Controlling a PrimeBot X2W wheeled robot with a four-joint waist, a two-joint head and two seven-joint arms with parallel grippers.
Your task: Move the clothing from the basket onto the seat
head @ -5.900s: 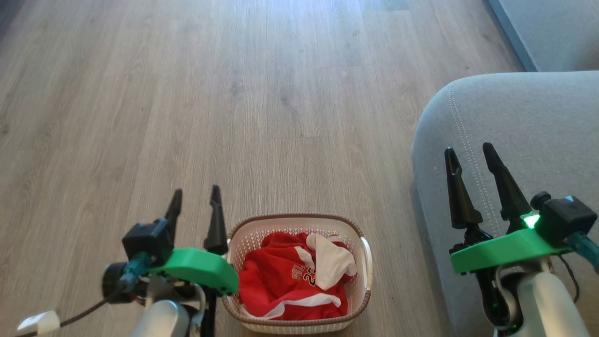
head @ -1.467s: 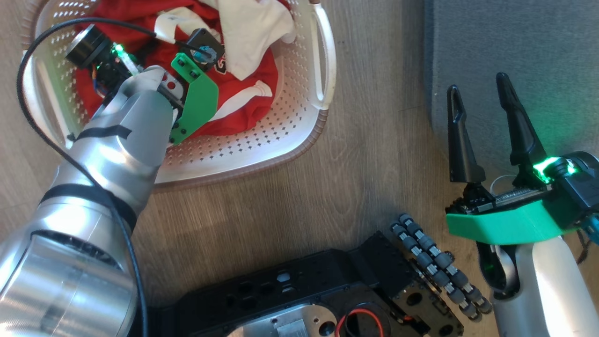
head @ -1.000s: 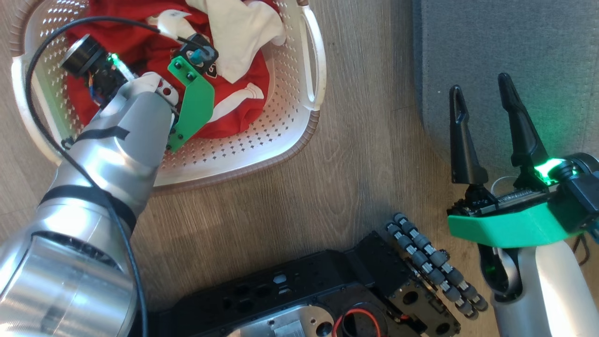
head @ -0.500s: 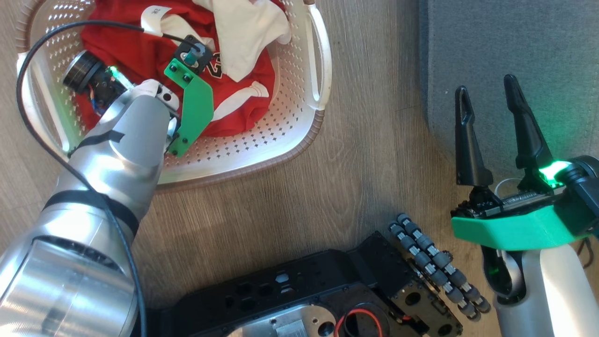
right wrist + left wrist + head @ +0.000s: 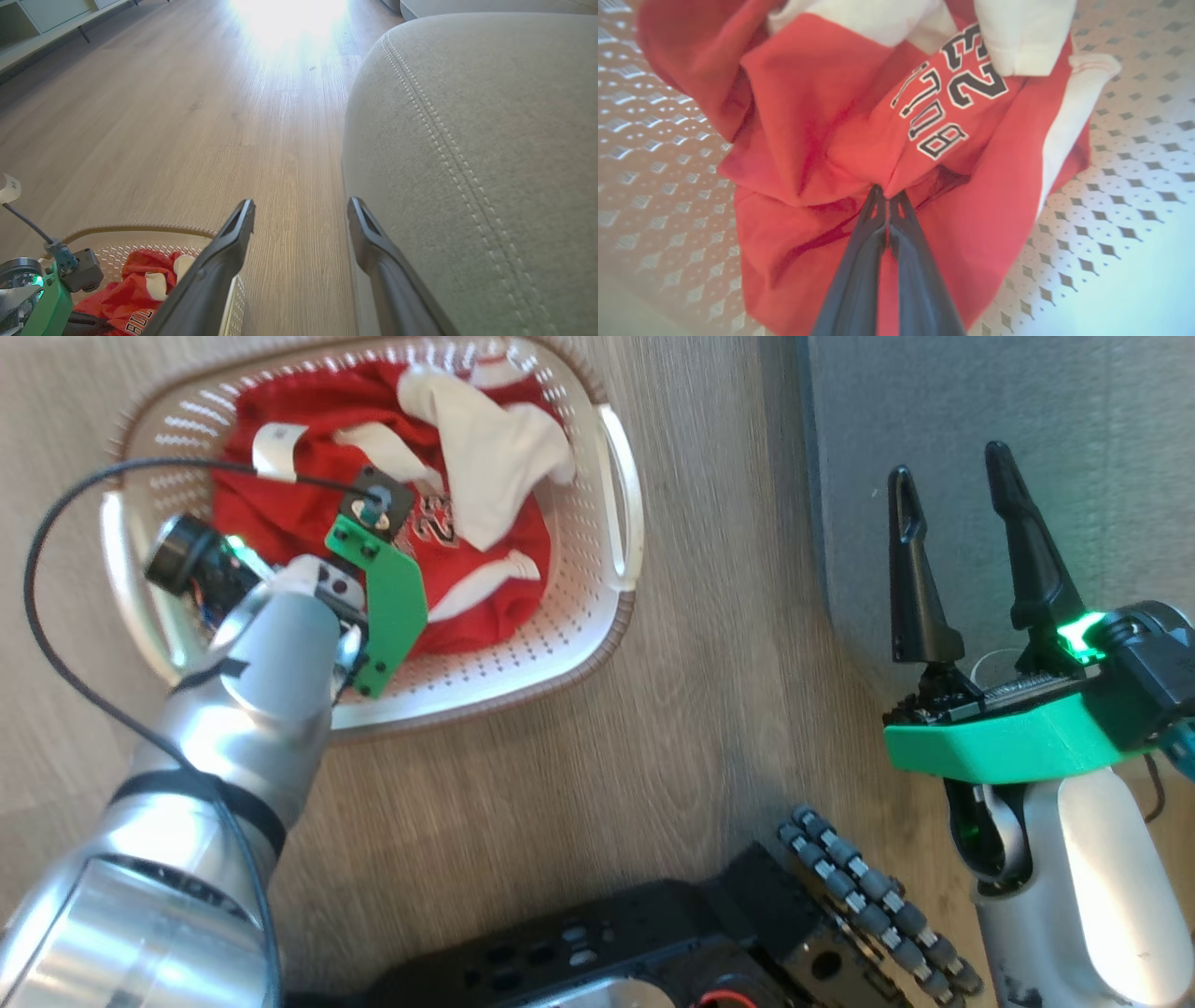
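Pinching a fold of clothing (image 5: 808, 121) inside the basket (image 5: 571, 623), the left gripper (image 5: 887, 198) was clamped tight. The right gripper (image 5: 945, 476) hung spread, empty, right of the basket, by the seat (image 5: 476, 121). Grasp step looked made; next called for lifting clear of the basket rim.

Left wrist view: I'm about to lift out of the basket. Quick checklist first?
1. Left jaws shut on a red fold of the clothing: ok.
2. Whole pile caught in that pinch: cannot tell; the white piece lies loose on top.
3. Fabric free of the perforated wall of the basket: cannot tell.
4. Right jaws open, holding nothing: ok.
5. Seat lies to the right of the basket as drop spot: ok.
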